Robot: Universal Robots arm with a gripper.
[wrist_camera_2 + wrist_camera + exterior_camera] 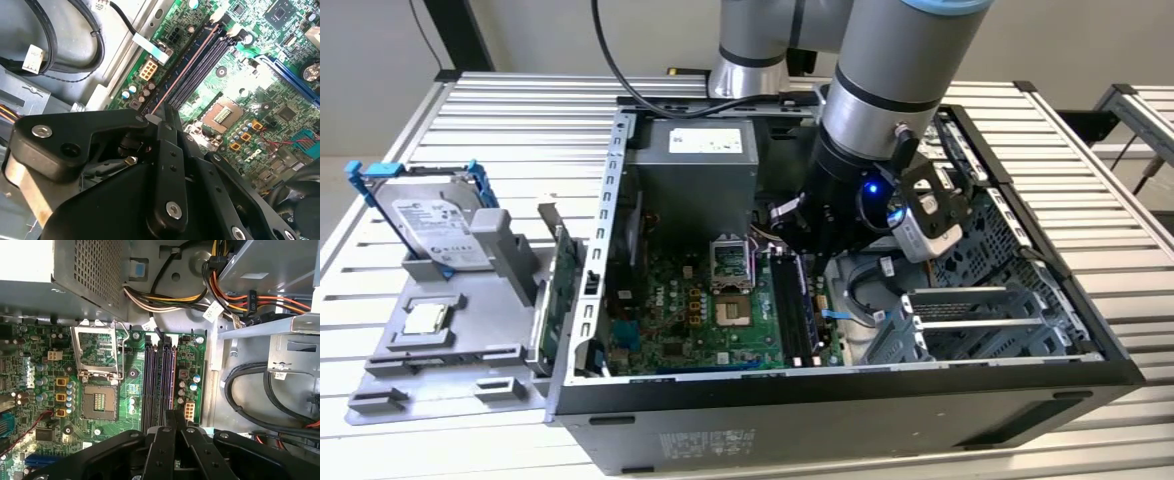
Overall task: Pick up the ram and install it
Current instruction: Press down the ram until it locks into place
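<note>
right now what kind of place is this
Probably a test bench for computer assembly: an open computer case on a slatted metal table, a hard drive in a grey holder, the gripper above the motherboard.

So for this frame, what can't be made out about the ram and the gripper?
- Gripper tips: in both wrist views they meet over the memory slots; whether they pinch the ram cannot be told, since the gripper's own body covers that spot.
- Exterior view: the arm hides the gripper tips and the upper slots.
- Slot state: whether a stick is seated there is too fine to tell.
- Processor socket: plainly empty.
</note>
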